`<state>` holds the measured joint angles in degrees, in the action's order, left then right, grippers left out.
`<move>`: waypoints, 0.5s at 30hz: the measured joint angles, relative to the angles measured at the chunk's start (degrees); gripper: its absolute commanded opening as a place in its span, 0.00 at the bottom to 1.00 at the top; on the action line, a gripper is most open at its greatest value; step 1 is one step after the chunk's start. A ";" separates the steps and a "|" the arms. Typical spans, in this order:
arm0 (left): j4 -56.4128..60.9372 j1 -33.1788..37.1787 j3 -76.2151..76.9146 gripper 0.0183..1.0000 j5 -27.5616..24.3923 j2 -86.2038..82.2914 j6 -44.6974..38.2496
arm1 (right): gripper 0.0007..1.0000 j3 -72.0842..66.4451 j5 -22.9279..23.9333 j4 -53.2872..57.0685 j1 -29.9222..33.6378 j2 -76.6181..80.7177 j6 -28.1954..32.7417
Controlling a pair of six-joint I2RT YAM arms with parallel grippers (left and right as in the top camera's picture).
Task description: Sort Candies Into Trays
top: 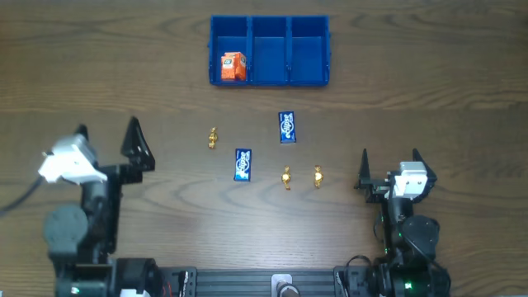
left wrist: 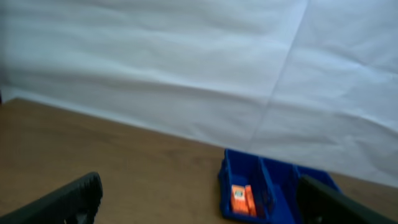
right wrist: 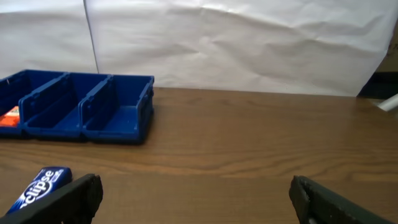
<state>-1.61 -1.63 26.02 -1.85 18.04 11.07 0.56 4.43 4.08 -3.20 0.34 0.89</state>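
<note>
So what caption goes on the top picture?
Five candies lie loose on the table; two orange packs sit in the blue tray.

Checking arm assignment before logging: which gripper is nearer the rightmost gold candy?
Right. The right gripper sits a short way to the right of the rightmost gold candy; the left gripper is far off on its opposite side.

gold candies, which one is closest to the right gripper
The rightmost gold candy, lying nearest the right gripper. Its neighbour sits just left of it, and the third gold candy lies far off toward the left arm.
</note>
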 measured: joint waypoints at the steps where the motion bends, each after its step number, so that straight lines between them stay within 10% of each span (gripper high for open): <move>1: 1.60 0.04 -2.95 1.00 -0.52 -2.36 -0.46 | 1.00 0.00 0.02 0.00 0.00 0.02 0.02; 15: 6.23 0.50 -24.94 1.00 -5.05 -16.52 -4.72 | 1.00 0.00 0.04 0.00 0.00 0.02 0.00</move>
<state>4.62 -1.13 1.08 -6.90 1.52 6.35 0.56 4.47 4.08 -3.20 0.36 0.89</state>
